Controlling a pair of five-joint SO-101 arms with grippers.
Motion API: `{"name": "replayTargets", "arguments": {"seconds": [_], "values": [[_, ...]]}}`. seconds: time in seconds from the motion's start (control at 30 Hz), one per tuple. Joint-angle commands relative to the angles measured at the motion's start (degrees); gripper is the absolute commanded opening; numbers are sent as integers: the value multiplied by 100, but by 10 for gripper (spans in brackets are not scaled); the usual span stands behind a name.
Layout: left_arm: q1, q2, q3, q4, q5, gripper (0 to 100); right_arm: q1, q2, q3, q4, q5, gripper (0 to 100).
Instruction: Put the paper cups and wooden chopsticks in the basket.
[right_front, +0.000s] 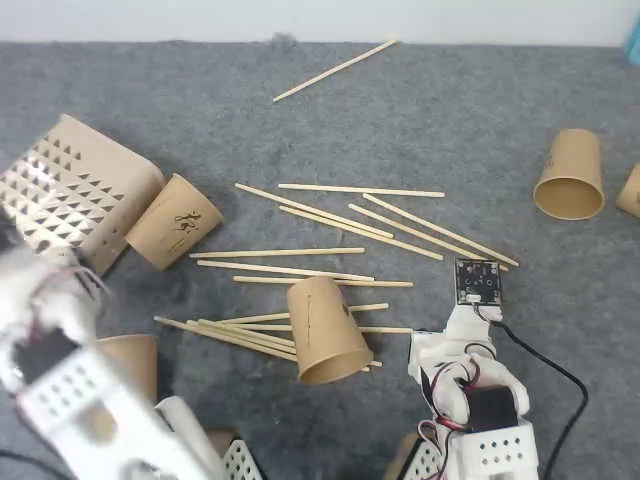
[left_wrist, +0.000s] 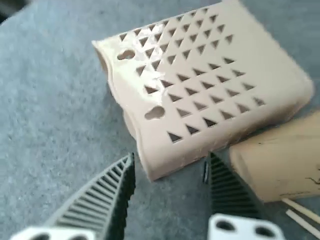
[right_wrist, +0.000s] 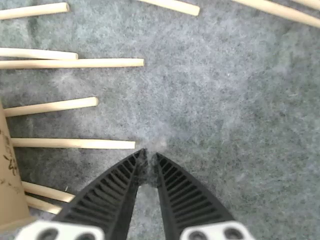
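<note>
High view, basket (right_front: 70, 185): lies on its side at 9 o'clock on the grey mat (right_front: 450, 100), holed wall up.
Cups: one cup (right_front: 175, 222) lies touching the basket's 3 o'clock side. A mid cup (right_front: 325, 330) lies across chopsticks just below centre, mouth toward 6 o'clock. A far cup (right_front: 570, 175) sits at 3 o'clock, with an edge cup (right_front: 630, 192) beside it at the frame edge. A low cup (right_front: 130, 362) sits at 7 o'clock beside the left arm (right_front: 60, 390).
Chopsticks (right_front: 360, 190): scattered flat across the centre, several under the mid cup. A lone stick (right_front: 335, 71) lies apart at 12 o'clock.
Left gripper (left_wrist: 171, 172): part open and holding nothing, hanging over the mat just short of the basket's near corner.
Right gripper (right_wrist: 149, 160): tips pressed together on nothing, pointing at bare mat just beside the chopstick ends.
Right arm (right_front: 470, 400): at 5 o'clock.
</note>
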Motion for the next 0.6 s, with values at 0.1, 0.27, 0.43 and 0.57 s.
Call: {"name": "replayTargets", "arguments": {"seconds": [0.1,0.27,0.43,0.57], "values": [[-360,3051,-1666,-369,79,209,-40,-119,105,31,-70,8],[-352,4264,-2105,-651,492,210,-40,-119,105,31,-70,8],[-352,4826,-2097,-1495,1125,210,-40,-119,105,31,-70,8],[-343,4923,-2097,-2004,1996,210,-40,-119,105,31,-70,8]]}}
